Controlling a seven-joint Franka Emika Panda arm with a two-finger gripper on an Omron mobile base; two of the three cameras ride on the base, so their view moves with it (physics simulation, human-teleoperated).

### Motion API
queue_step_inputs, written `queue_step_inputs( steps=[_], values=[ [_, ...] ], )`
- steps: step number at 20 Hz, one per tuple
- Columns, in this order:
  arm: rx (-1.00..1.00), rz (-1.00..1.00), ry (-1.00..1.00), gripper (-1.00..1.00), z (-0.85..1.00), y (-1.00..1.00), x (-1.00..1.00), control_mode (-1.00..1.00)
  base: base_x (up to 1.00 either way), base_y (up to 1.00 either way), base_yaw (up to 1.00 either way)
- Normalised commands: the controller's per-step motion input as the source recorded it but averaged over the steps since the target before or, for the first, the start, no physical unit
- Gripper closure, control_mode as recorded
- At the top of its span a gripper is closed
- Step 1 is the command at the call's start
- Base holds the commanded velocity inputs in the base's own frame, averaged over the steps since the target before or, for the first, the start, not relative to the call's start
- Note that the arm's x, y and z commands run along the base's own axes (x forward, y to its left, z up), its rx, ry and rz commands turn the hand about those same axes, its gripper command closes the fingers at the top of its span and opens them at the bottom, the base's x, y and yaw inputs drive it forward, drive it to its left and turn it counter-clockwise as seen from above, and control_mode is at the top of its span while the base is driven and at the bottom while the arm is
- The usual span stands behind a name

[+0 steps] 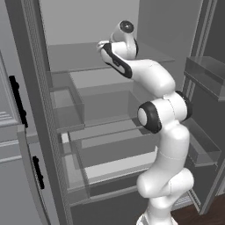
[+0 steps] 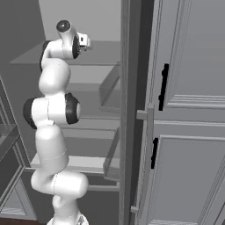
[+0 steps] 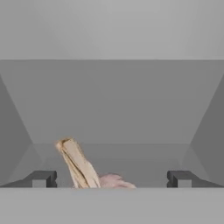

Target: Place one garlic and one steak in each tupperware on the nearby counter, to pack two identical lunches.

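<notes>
One steak (image 3: pixel 78 165) on a grey fridge shelf (image 3: pixel 111 100) — fingers (image 3: pixel 41 178) of the gripper (image 3: pixel 111 179) spread wide, empty; grey cabinets (image 2: pixel 189 132) beside.

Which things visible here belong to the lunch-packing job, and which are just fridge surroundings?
Belongs to the job:
- tan and pink meat-like piece, possibly a steak, lying on the fridge shelf between the open dark fingers

Just surroundings:
- grey fridge shelves
- clear door bins
- grey panelled cabinet doors with black bar handles
</notes>
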Motion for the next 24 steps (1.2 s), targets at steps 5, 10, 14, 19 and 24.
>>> queue_step_inputs(
  steps=[5,10,14,19,24],
  values=[
    [0.0,-0.13,0.13,1.0,-0.41,0.0,-0.08,-1.0,0.0,0.0,0.0],
    [0.0,-0.1,0.05,1.0,-0.44,0.0,-0.11,-1.0,0.0,0.0,0.0],
    [-0.03,-0.05,-0.11,1.0,-0.24,0.0,-0.46,-1.0,0.0,0.0,0.0],
    [-0.01,-0.07,-0.15,1.0,-0.13,-0.05,-1.0,-1.0,0.0,0.0,0.0],
    [0.03,-0.1,-0.08,1.0,-0.03,-0.34,-1.0,-1.0,0.0,0.0,0.0]
  ],
)
